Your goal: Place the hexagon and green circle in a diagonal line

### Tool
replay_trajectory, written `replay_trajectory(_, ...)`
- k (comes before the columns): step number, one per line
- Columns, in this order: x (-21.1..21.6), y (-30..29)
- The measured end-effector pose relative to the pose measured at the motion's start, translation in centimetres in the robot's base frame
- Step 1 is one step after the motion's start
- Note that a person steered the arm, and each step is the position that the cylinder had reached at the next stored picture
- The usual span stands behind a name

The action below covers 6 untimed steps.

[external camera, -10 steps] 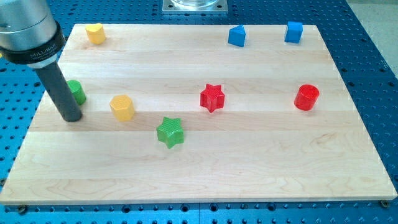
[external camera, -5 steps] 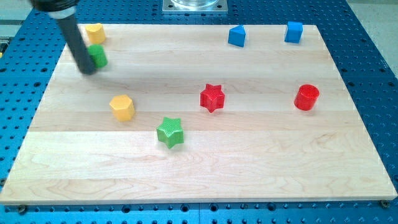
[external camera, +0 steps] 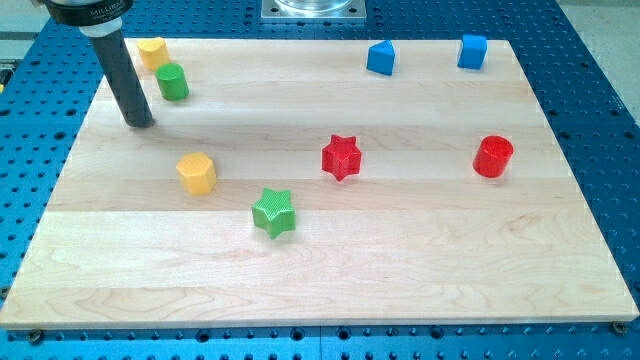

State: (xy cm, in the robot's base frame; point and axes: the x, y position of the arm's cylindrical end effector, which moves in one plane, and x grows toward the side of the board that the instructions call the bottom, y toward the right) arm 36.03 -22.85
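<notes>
The yellow hexagon (external camera: 197,173) sits on the wooden board left of the middle. The green circle (external camera: 173,81), a short cylinder, stands near the board's top left, just below and right of a yellow block (external camera: 152,52). My tip (external camera: 140,122) rests on the board below and left of the green circle, a short gap apart from it, and above and left of the hexagon. The dark rod rises from the tip towards the view's top left.
A green star (external camera: 272,212) lies below and right of the hexagon. A red star (external camera: 341,157) is near the middle. A red cylinder (external camera: 493,156) stands at the right. Two blue blocks (external camera: 381,58) (external camera: 473,50) sit near the top edge.
The green circle moved up and right, from the left edge to beside the top-left yellow block. My tip travelled up with it, then drew back slightly down and left of it.
</notes>
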Motion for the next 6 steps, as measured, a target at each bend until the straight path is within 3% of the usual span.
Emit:
replay_trajectory(1, 0.6, -5.3)
replay_trajectory(2, -1.4, -5.6)
replay_trajectory(5, -8.4, 9.9)
replay_trajectory(6, -8.0, 4.5)
